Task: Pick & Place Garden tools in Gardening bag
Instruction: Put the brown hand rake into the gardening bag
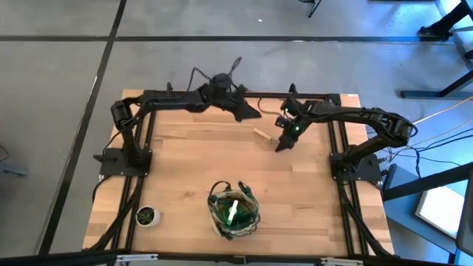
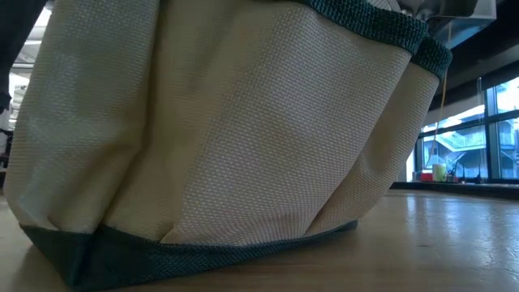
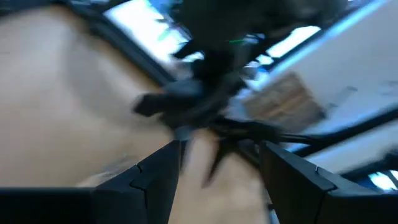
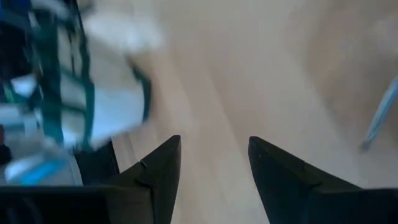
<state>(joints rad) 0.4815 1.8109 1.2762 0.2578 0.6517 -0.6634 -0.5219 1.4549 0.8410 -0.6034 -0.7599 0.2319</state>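
The gardening bag (image 1: 219, 222) stands on its base near the table's front edge, and its khaki wall (image 2: 227, 130) fills the low view. Garden tools stick up inside it, among them a green and white spray bottle (image 1: 233, 212). One wooden-handled tool (image 1: 261, 134) lies flat on the table toward the far edge. My left gripper (image 1: 255, 112) is open just beyond that tool on its far side, and its fingers (image 3: 163, 168) have nothing between them. My right gripper (image 1: 282, 146) is open just right of the tool, slanting down, also with nothing between its fingers (image 4: 163, 163). The bag (image 4: 93, 93) shows ahead of it.
A small potted plant (image 1: 146, 216) stands at the table's near left corner. Dark frame rails (image 1: 140, 162) run along the left, right and far sides. Bare wood lies between the loose tool and the bag.
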